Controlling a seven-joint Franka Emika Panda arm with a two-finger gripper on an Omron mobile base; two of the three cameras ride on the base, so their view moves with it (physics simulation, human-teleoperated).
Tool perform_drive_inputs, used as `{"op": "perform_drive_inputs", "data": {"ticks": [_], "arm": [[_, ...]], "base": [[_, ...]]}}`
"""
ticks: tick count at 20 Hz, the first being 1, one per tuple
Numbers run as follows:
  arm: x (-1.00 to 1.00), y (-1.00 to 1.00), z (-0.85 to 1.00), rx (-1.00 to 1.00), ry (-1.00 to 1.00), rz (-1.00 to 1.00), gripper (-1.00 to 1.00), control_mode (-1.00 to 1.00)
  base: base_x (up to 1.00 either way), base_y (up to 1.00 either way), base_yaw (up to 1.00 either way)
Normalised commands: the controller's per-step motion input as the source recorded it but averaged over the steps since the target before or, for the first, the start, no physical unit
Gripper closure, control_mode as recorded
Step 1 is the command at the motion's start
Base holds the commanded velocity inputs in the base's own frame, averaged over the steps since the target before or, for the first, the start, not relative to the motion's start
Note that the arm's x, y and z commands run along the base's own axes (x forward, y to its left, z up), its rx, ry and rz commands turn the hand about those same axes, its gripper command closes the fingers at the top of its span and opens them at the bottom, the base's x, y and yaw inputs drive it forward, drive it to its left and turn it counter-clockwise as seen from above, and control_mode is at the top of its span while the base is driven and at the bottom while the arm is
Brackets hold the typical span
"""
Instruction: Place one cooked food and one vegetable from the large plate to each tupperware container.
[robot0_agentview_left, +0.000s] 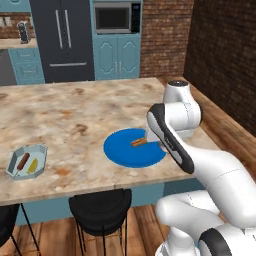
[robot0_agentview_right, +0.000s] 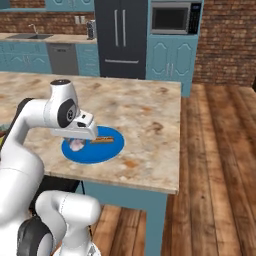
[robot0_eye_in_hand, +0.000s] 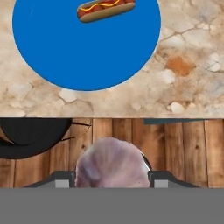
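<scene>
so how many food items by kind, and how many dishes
cooked food: 2, hot dog on the blue plate, sausage in the octagonal container
vegetables: 2, corn in that container, garlic between the gripper fingers
dishes: 2
total: 6

Even, flat light falls on my beige marble-patterned counter (robot0_agentview_left: 75, 120), with no glare and hardly any shadow under the flat round bright blue plate (robot0_agentview_left: 122, 150). My base views look soft and coarse; the hand view seems sharper, I think.
</scene>
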Motion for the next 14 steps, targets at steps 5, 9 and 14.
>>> {"op": "perform_drive_inputs", "data": {"ticks": [5,9,14], "arm": [[0.00,0.00,0.00,0.00,0.00,0.00,1.00,1.00],[0.00,0.00,0.00,0.00,0.00,0.00,1.00,1.00],[0.00,0.00,0.00,0.00,0.00,0.00,1.00,1.00]], "base": [[-0.56,0.83,0.00],[-0.47,1.00,0.00],[-0.20,1.00,0.00]]}}
